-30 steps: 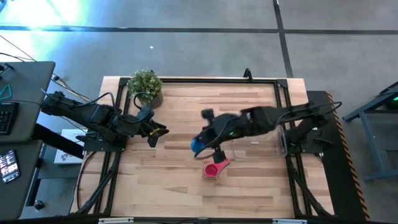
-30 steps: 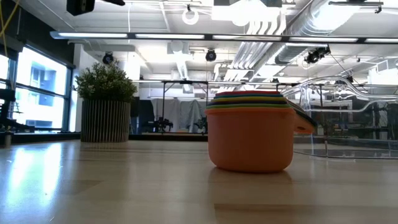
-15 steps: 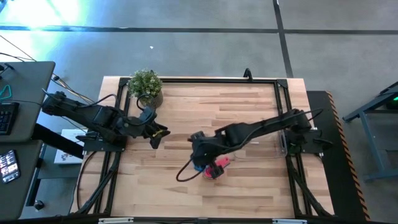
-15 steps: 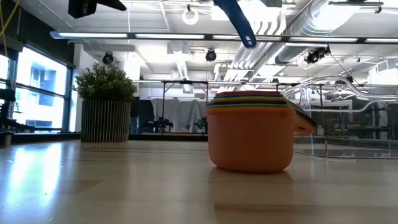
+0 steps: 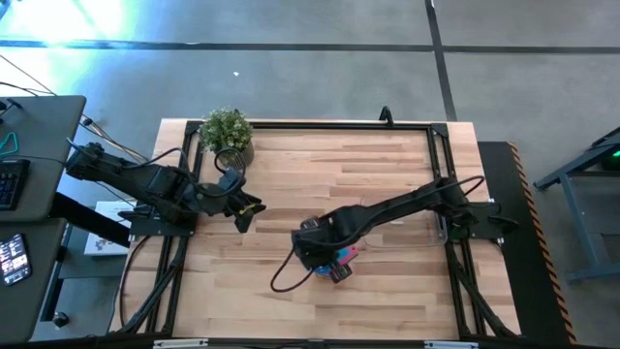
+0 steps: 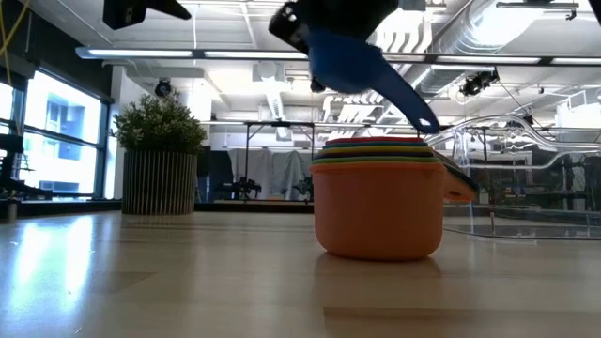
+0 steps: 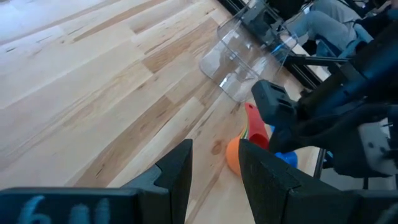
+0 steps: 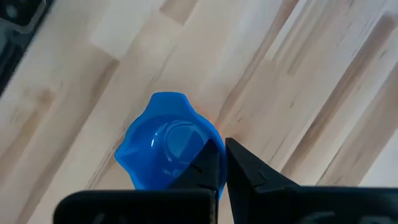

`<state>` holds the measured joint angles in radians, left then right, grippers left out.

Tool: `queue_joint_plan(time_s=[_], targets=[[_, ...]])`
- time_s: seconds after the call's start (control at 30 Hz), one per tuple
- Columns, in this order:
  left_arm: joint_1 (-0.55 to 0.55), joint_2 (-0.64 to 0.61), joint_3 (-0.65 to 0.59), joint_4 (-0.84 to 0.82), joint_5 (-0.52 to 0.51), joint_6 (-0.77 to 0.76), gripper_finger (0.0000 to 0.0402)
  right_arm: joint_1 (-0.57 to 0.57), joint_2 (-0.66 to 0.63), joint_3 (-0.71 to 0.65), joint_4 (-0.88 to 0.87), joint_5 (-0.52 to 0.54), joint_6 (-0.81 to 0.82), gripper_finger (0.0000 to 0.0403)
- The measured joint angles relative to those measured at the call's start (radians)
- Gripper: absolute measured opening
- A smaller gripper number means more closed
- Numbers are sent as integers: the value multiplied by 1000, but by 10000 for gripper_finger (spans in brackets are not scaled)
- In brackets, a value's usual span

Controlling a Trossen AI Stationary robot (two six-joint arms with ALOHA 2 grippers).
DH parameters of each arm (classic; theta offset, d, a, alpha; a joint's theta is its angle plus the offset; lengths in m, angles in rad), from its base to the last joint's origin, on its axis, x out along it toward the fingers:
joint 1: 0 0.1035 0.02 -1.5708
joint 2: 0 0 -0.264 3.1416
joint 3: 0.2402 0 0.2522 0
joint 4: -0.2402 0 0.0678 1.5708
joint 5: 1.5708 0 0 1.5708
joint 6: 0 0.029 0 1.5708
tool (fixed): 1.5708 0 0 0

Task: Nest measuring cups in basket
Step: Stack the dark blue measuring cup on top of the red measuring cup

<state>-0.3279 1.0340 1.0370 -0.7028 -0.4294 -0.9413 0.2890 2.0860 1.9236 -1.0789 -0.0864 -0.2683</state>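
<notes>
Blue cup (image 8: 166, 147) over half-hidden stack (image 6: 377, 197)

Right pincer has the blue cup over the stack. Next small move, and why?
Probably lower it straight down. The right pincer, shut on the blue cup, hangs just above the nested stack, whose top is not yet touched. The clear basket comes later.

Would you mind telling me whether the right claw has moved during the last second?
Yes. In the high view the right claw, shut on the blue cup, has come down and toward the front to just above the stacked cups.
</notes>
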Motion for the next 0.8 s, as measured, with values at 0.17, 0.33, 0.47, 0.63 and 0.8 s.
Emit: queue_joint_plan(time_s=[0.17, 0.33, 0.47, 0.63, 0.8], targets=[[0, 1, 0, -1, 0, -8, 122, 7, 9, -30, -25, 0, -1, 0], [0, 1, 0, -1, 0, -9, 122, 20, 9, -72, -14, 0, 1, 0], [0, 1, 0, 0, 0, -9, 122, 21, 9, -78, 4, 3, 0, 0], [0, 1, 0, 0, 0, -10, 122, 20, 9, -82, 7, 3, 5, 0], [0, 1, 0, 0, 0, -10, 122, 21, 9, -121, 16, 3, 5, 0]])
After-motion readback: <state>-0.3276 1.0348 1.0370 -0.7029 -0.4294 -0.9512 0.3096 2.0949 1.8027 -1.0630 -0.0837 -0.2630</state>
